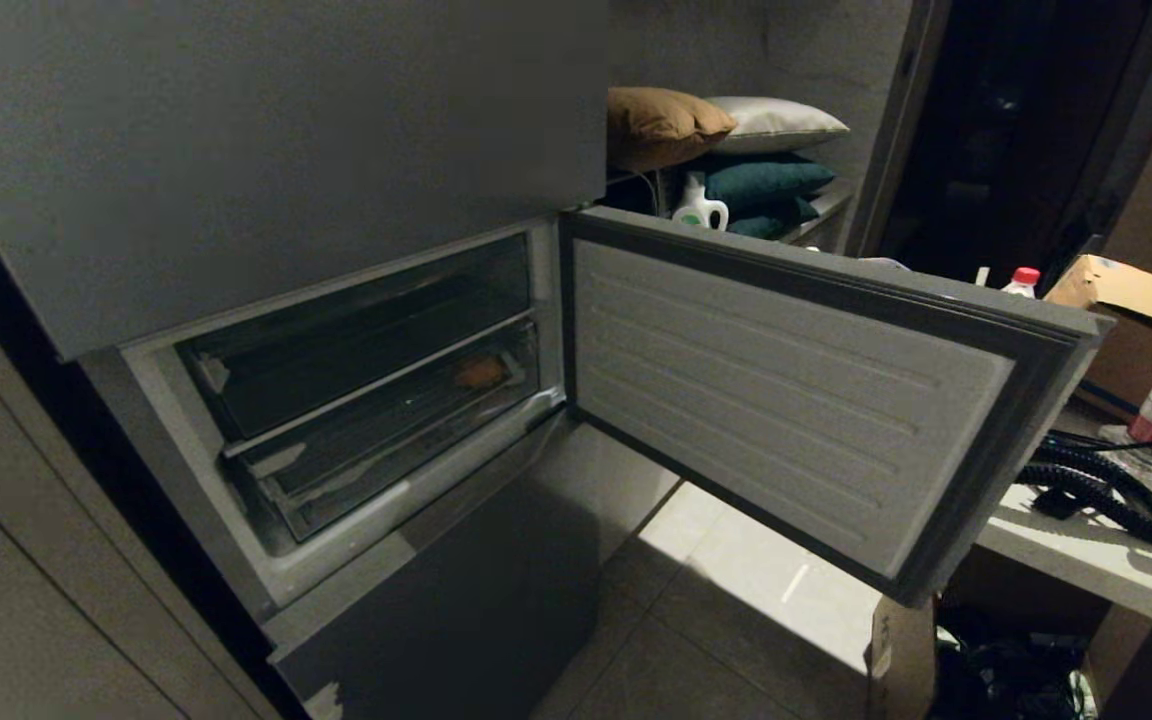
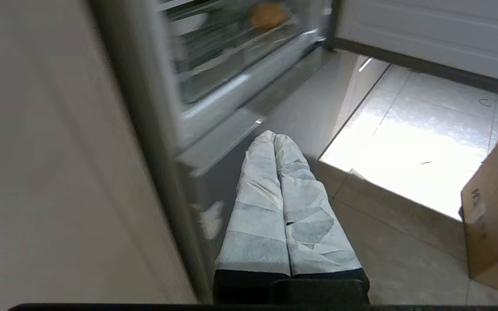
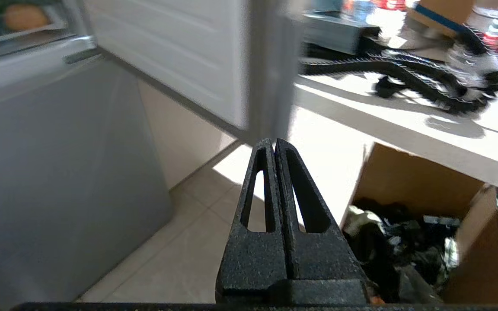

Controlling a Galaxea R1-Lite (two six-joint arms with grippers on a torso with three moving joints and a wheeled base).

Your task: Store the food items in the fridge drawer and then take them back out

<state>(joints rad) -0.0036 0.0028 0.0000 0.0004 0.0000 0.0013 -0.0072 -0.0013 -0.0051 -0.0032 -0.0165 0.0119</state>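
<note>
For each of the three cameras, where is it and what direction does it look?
Head: high up, looking down at the open fridge door and drawers; no arm shows.
Left wrist: low, behind the shut left gripper, facing the fridge bottom.
Right wrist: low, behind the shut right gripper, facing door edge and table.
All share the potato inside the drawer.

all 3 views toward fridge drawer

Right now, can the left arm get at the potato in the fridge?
Probably not yet. The potato sits inside the pushed-in fridge drawer, behind its clear front. The fridge door stands open, but the left gripper is shut and low, by the panel below. The drawer must come out first.
</note>
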